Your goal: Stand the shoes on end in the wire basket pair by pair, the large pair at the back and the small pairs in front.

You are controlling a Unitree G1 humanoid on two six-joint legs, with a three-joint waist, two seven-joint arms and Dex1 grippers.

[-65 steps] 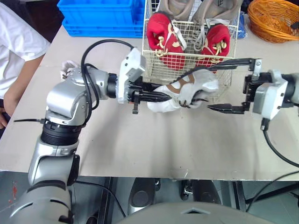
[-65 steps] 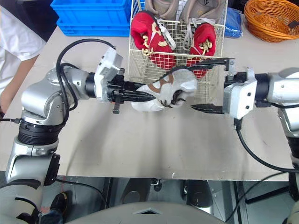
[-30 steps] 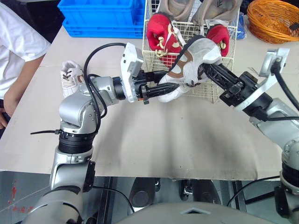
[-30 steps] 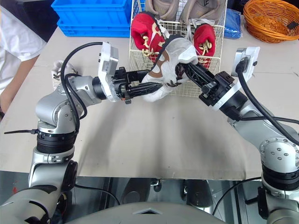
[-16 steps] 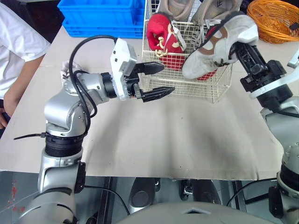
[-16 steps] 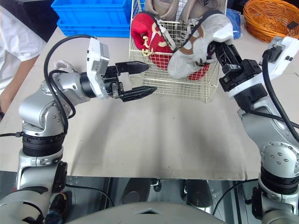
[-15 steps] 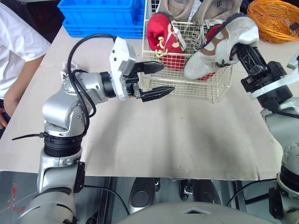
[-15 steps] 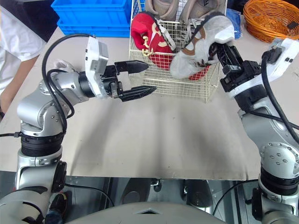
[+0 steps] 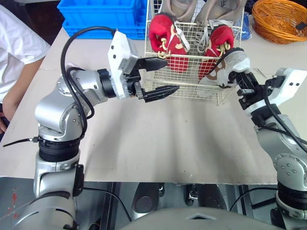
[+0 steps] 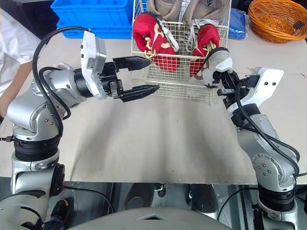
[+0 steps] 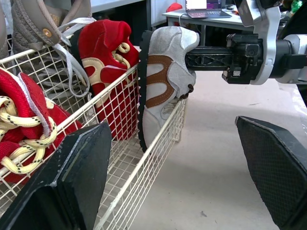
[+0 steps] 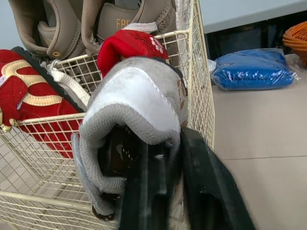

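The wire basket [image 9: 201,88] holds a large tan pair [image 9: 182,7] at the back and a red pair [image 9: 163,36] in front of it. A grey and white shoe with brown trim [image 9: 225,67] stands on end in the basket's front right corner, beside a red shoe [image 11: 103,72]. My right gripper [image 9: 241,85] is shut on its heel collar, one finger inside the shoe and one outside [image 12: 206,191]. My left gripper [image 9: 171,74] hovers open and empty at the basket's front left. A second grey shoe [image 10: 62,66] lies on the table behind my left arm.
A blue crate [image 9: 103,17] stands at the back left. An orange wicker basket [image 9: 283,19] is at the back right, with a blue packet [image 12: 254,69] near it. A person's sleeve and arm [image 9: 19,52] are at the table's left edge.
My right gripper has carried the grey shoe down from above the basket into its front right corner. The left gripper let go earlier, stays open and has shifted only slightly.
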